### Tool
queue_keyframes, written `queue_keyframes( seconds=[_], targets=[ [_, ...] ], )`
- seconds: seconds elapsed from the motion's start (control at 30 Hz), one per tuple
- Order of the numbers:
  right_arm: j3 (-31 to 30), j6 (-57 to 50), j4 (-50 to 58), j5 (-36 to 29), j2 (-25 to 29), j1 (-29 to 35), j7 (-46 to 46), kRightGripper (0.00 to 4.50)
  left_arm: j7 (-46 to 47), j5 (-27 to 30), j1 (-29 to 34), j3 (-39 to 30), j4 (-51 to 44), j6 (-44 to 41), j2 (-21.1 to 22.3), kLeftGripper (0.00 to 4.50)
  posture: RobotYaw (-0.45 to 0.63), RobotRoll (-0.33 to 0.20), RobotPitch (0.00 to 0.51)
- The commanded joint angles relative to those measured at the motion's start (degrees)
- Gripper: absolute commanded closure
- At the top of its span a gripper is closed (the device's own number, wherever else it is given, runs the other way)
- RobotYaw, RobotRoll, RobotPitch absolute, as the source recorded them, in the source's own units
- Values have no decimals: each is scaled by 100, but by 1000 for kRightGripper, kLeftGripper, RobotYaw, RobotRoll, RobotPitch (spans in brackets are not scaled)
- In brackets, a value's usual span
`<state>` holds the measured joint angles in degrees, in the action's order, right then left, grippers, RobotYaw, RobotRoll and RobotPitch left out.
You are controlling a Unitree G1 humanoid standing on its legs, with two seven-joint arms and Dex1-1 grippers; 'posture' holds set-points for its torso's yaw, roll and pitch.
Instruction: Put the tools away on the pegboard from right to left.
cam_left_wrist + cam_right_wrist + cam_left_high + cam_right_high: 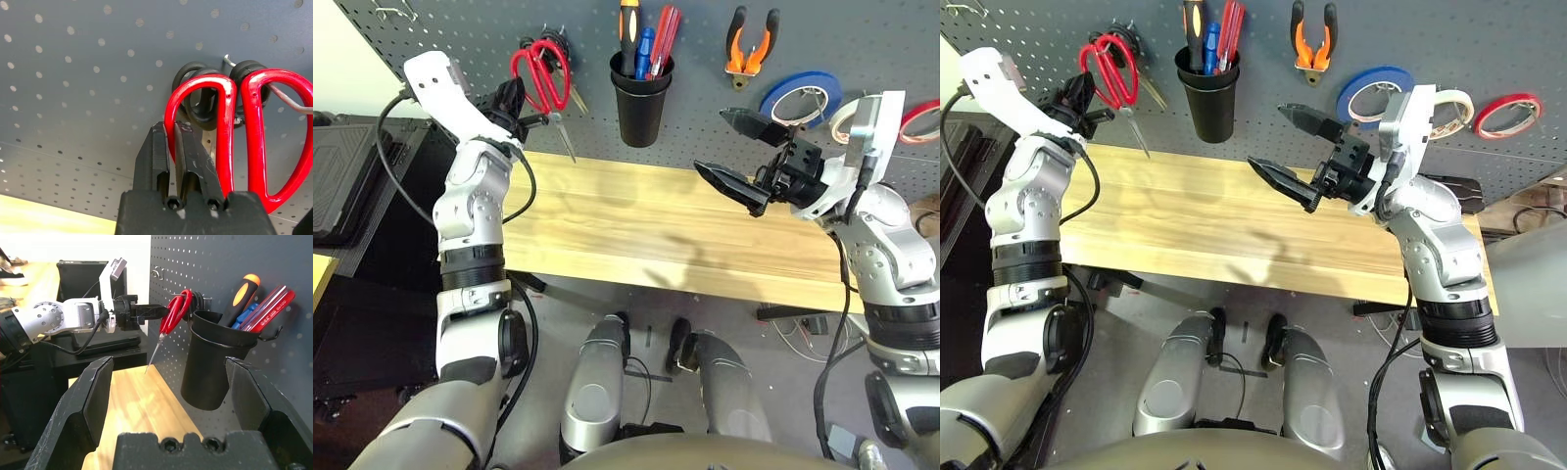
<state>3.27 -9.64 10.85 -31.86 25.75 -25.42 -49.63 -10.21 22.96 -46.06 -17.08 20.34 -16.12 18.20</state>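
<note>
The left gripper (171,129) is seen with its two black fingers (152,147) pressed together on the near loop of the red-handled scissors (239,142), right up against the pegboard (88,78). The red loops are seen at a metal hook (229,59), just in front of the black-handled scissors (198,93) that hang on the same hook; whether the red loops are already seated on the hook cannot be told. From the gripper the scissors' blades (565,132) are pointed down toward the wooden table (636,220).

The right gripper (736,149) is held above the table with its fingers spread wide and nothing between them, well apart from the left gripper. Ahead of it, on the pegboard, the black cup holder (210,360) is hung; in it the orange-and-black-handled screwdriver (239,298) is stood beside red and blue handled drivers (271,306). Beyond this gripper, higher on the board, the orange-and-black-handled pliers (750,44) are hung. Just behind the right hand a blue tape roll (801,96) is hung, the white tape roll (1449,110) is partly hidden by the wrist, and a red tape roll (1506,115) is found farther to the right.
</note>
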Motion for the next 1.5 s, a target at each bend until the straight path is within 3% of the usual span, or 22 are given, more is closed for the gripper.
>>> queue_keyframes(
  seconds=[0.03,0.17,0.43,0.57,0.87,1.23,1.5],
  targets=[
    [-56,209,-173,243,-81,25,59,0,-158,-226,-72,132,538,169,20,4490,168,0,206],
    [-69,413,-425,633,-259,26,393,0,-349,-380,74,197,845,397,71,3232,162,0,195],
    [140,820,-1196,1444,-648,114,1554,0,-974,-389,1075,364,39,480,166,47,161,0,181],
    [283,1025,-1460,1807,-784,243,2260,0,-1222,-394,1590,334,-229,531,232,47,154,0,175],
    [894,2003,-2463,2495,-991,827,3840,0,-1672,-411,2534,72,-49,1691,353,47,122,0,157],
    [1649,3074,-3966,2599,-656,628,4916,0,-1870,-333,2538,-329,726,3057,351,47,91,0,156],
    [1778,3516,-4582,2532,-432,491,5001,0,-1909,-270,2550,-474,991,3347,378,47,80,0,173]
  ],
)
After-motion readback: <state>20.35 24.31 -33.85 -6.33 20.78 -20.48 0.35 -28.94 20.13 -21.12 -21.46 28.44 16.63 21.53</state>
